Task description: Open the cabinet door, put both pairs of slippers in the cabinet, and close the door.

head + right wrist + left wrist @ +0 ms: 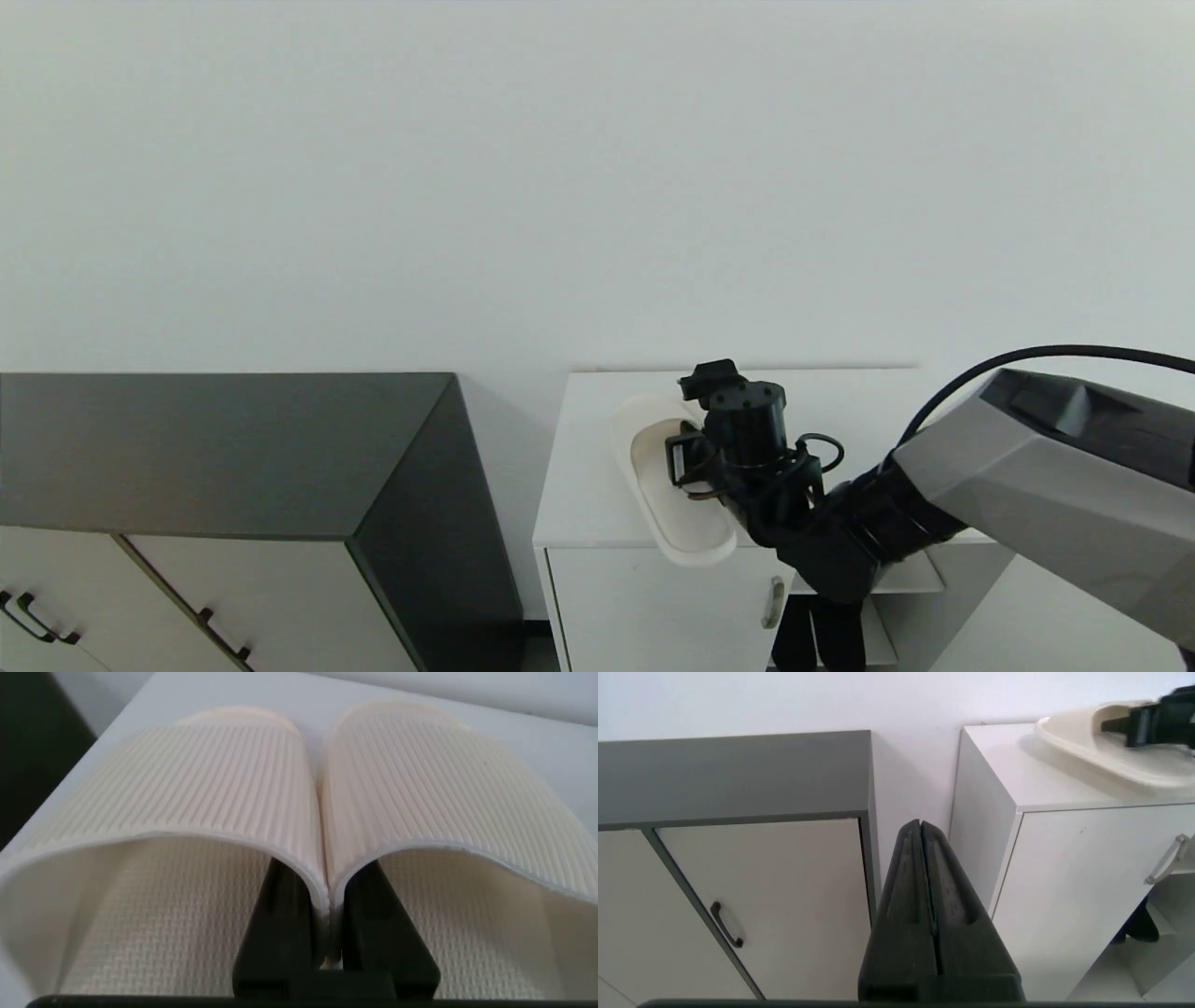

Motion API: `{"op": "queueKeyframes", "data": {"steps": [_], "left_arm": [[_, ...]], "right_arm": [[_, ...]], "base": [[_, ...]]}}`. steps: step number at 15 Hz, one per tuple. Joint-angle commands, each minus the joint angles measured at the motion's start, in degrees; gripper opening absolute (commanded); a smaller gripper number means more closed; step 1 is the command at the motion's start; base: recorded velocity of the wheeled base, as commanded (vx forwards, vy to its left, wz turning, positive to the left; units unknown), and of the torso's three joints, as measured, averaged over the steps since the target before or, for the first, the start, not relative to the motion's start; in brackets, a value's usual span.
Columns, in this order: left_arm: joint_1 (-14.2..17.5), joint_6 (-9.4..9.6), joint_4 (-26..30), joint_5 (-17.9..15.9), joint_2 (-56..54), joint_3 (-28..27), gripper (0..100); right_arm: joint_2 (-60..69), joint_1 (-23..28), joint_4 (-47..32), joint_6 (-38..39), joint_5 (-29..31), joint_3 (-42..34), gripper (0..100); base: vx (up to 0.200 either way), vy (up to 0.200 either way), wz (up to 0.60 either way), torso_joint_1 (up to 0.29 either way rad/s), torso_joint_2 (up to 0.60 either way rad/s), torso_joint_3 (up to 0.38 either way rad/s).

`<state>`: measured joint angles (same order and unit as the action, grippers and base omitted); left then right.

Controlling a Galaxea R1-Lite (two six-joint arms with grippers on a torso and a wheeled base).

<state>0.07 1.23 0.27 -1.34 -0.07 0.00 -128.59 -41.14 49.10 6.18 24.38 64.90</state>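
The right claw (325, 917) pinches the slippers (234, 793) by their touching straps (301, 845). They look light and bendy, so this middle hold suits.

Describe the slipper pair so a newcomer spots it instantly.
Right of the dark-topped cabinet stands a white cabinet against the wall. Just above its top, at the front edge, hangs the slipper pair: cream, ribbed straps, pinched by the jaws of the right gripper.

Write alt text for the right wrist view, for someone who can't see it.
The right gripper pinches the touching inner strap edges of a pair of cream ribbed slippers, one black finger inside each. The slippers hang side by side above a white cabinet top.
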Motion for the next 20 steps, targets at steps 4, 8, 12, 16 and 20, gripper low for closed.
{"op": "queueKeyframes", "data": {"steps": [4,8,12,16,20], "left_arm": [[0.0,0.00,0.0,-0.1,0.1,0.0,0],[0.0,0.00,0.0,0.0,0.1,0.0,0],[0.0,0.00,0.0,0.0,0.1,0.0,0],[0.0,0.00,0.0,0.0,0.1,0.0,0],[0.0,-0.09,0.0,0.0,0.1,0.0,0]], "right_arm": [[11.3,-1.9,3.5,0.0,-2.7,-15.7,0],[11.4,-2.8,3.5,-0.1,-1.4,-16.3,0],[11.5,-3.0,4.6,-0.3,-1.3,-17.1,0],[11.5,-3.2,4.6,-0.3,-1.1,-17.2,0],[11.5,-3.5,4.6,-0.3,-0.7,-17.3,0]], "base": [[0.000,0.000,0.00,0.000,0.00,0.000],[0.000,0.000,0.00,0.000,0.00,0.000],[-0.050,0.000,0.00,0.001,0.00,0.001],[-0.200,0.000,0.00,0.004,0.00,0.001],[-0.200,0.000,0.00,0.004,0.00,0.002]]}}
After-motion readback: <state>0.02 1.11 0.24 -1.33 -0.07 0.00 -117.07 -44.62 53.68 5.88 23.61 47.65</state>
